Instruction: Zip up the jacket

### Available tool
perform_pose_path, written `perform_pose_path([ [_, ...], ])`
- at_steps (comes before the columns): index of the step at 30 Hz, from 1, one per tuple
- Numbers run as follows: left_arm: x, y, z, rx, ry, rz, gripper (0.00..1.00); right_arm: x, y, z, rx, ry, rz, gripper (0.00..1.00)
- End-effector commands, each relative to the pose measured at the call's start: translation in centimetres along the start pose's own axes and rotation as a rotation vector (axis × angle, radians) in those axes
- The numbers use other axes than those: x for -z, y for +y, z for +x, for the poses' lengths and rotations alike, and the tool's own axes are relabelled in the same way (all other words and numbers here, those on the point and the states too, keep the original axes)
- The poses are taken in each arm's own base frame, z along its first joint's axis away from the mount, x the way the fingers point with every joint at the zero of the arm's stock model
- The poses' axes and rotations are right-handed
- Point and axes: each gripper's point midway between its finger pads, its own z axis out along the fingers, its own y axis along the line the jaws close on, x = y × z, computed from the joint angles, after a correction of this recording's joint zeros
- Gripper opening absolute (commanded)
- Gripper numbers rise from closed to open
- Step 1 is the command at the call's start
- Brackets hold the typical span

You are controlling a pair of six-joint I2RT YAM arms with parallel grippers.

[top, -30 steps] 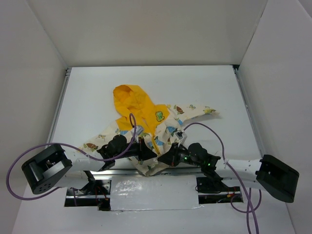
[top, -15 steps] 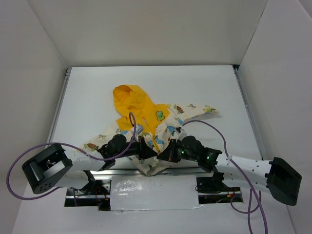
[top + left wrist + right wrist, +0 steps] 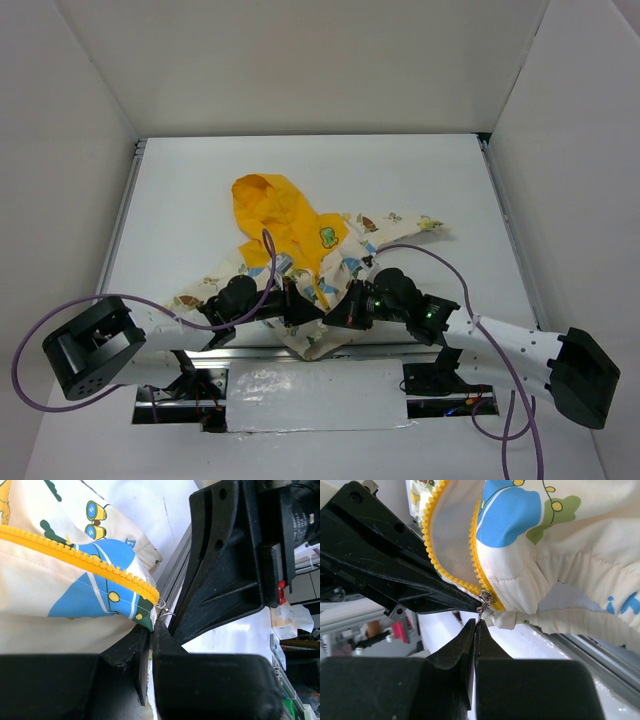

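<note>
While the left gripper pinches the hem corner of the jacket, lying hood-away near the front edge of the table, and the right gripper is closed tight on the small metal zipper pull, the pull should be drawn straight along the yellow zipper toward the hood. Anchoring the hem taut against that draw would, I judge, stop the fabric bunching

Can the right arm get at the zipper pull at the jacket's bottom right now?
Looks like yes: the right gripper's shut tips seem to pinch the zipper pull at the jacket's hem, nothing between. The left gripper grips the hem close beside, so it's tight.
</note>
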Motion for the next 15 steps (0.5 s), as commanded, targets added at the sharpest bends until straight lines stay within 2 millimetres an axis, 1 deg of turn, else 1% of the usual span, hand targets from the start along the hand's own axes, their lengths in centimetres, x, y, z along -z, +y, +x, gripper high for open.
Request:
perform_pose_path([
  [1, 0.4, -1.0, 0.3, -0.032, 0.006, 0.050, 0.00, 2.4, 9.0, -2.4, 0.004, -0.045, -0.302, 0.00],
  [3, 0.4, -1.1, 0.2, -0.037, 0.002, 0.049, 0.00, 2.4, 8.6, -2.9, -0.037, -0.040, -0.305, 0.00],
  [4, 0.4, -1.0, 0.2, -0.037, 0.002, 0.045, 0.00, 2.7, 9.1, -3.0, -0.042, -0.037, -0.340, 0.00],
  [6, 0.4, -0.9, 0.2, -0.034, 0.002, 0.041, 0.00, 3.0, 9.2, -2.4, -0.089, 0.016, -0.380, 0.00],
  [7, 0.4, -0.8, 0.2, -0.034, 0.002, 0.039, 0.00, 3.4, 10.1, -2.7, -0.081, 0.013, -0.425, 0.00],
  [8, 0.4, -0.7, 0.3, -0.031, 0.002, 0.032, 0.00, 3.5, 10.3, -2.6, -0.083, 0.028, -0.433, 0.00],
  [9, 0.4, -0.6, 0.3, -0.030, -0.001, 0.027, 0.00, 3.8, 11.0, -2.9, -0.064, 0.021, -0.446, 0.00],
  [10, 0.4, -0.5, 0.3, -0.029, -0.001, 0.025, 0.00, 3.5, 10.4, -2.8, -0.066, 0.026, -0.402, 0.00],
  [11, 0.4, -0.4, 0.2, -0.026, -0.003, 0.019, 0.00, 3.5, 10.3, -3.0, -0.053, 0.017, -0.384, 0.00],
  [12, 0.4, -0.4, 0.1, -0.026, -0.009, 0.013, 0.00, 3.6, 10.7, -3.6, -0.010, -0.022, -0.372, 0.00],
  [13, 0.4, -0.3, 0.1, -0.024, -0.010, 0.010, 0.00, 3.3, 9.4, -3.5, -0.020, -0.022, -0.307, 0.00],
  [15, 0.5, -0.4, -0.1, -0.028, -0.016, 0.005, 0.00, 3.4, 8.8, -3.2, -0.011, -0.021, -0.298, 0.00],
])
